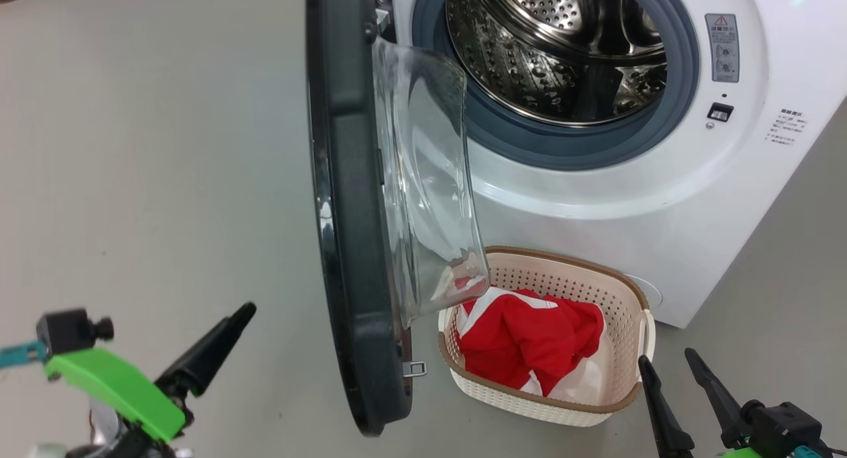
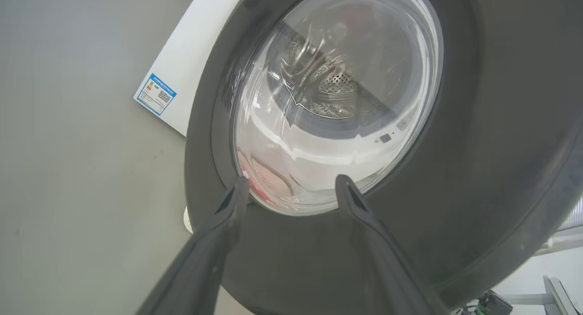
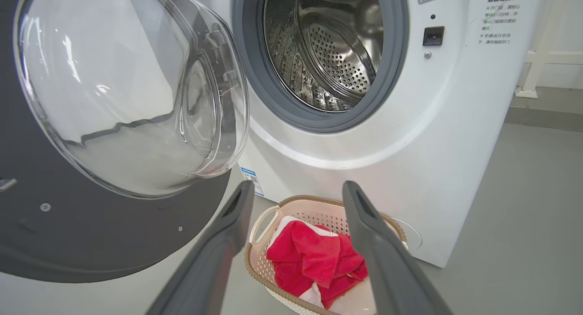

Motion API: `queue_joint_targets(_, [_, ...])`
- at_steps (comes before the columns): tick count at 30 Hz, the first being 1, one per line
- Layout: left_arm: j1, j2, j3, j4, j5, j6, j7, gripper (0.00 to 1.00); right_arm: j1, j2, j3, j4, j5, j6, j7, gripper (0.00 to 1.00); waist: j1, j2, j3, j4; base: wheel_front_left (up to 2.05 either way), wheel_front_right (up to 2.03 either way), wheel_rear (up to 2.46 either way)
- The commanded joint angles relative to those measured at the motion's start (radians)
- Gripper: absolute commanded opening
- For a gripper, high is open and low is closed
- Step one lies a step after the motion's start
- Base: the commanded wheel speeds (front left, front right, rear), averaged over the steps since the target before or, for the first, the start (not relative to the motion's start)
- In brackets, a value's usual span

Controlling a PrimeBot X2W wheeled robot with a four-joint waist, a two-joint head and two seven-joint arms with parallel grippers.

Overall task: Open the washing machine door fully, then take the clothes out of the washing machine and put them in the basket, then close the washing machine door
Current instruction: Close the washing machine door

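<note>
1. Red with white panels: found the clothes (image 1: 523,339) bundled soft and creased inside the basket (image 1: 516,402), a cream oblong of perforated plastic with a brown woven-look rim.
2. Saw that basket on the grey floor (image 1: 132,147), just before the washing machine (image 1: 628,200) and below its round opening.
3. Noted the washing machine door (image 1: 351,213) swung out, edge-on to the head view, its clear glass bowl overlapping the basket's left corner there. Left little room on that side, with open floor to the basket's right and front.
4. Looked into a shiny perforated steel drum (image 1: 549,47) inside a smooth grey rubber ring (image 1: 562,147).
5. Found the right gripper (image 1: 665,357) near the basket's right end, spread wide and holding nothing. Looked from its wrist between the fingers onto the clothes (image 3: 314,260) and a white handle (image 3: 262,219).
6. Found the left gripper (image 2: 291,180) also spread wide and empty, pointed at the door's glossy black outer rim (image 2: 478,124); could not tell any contact. In the head view, placed its one dark finger (image 1: 212,349) well left of the door, across bare floor.
7. Caught in the left wrist view a small blue label (image 2: 155,94) on the white casing, and the drum warped through the glass.
</note>
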Motion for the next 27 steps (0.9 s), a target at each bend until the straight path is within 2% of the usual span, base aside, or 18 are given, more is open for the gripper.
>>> queue_joint_targets(1, [-0.011,0.027,0.046,-0.015,-0.015,-0.006,-0.018,1.00,-0.011,-0.011,0.026,-0.022,-0.016,0.008,-0.006,1.00,0.0000,0.0000,-0.004,0.004,0.00,0.00,0.00])
queue_joint_targets(19, [0.140,-0.026,-0.040,0.133,-0.016,-0.006,-0.336,1.00,-0.012,-0.008,0.050,-0.013,-0.014,0.008,-0.006,1.00,0.0000,0.0000,-0.007,0.014,0.00,0.00,0.00])
queue_joint_targets(23, [0.141,-0.030,-0.072,0.150,0.003,-0.006,-0.430,1.00,-0.018,-0.009,0.052,-0.011,-0.013,0.008,-0.006,1.00,0.0000,0.0000,-0.003,0.016,0.00,0.00,0.00])
queue_joint_targets(27, [0.139,-0.016,-0.135,0.185,0.072,-0.006,-0.536,1.00,-0.024,-0.009,0.055,-0.009,-0.012,0.008,-0.006,1.00,0.0000,0.0000,0.000,0.016,0.00,0.00,0.00])
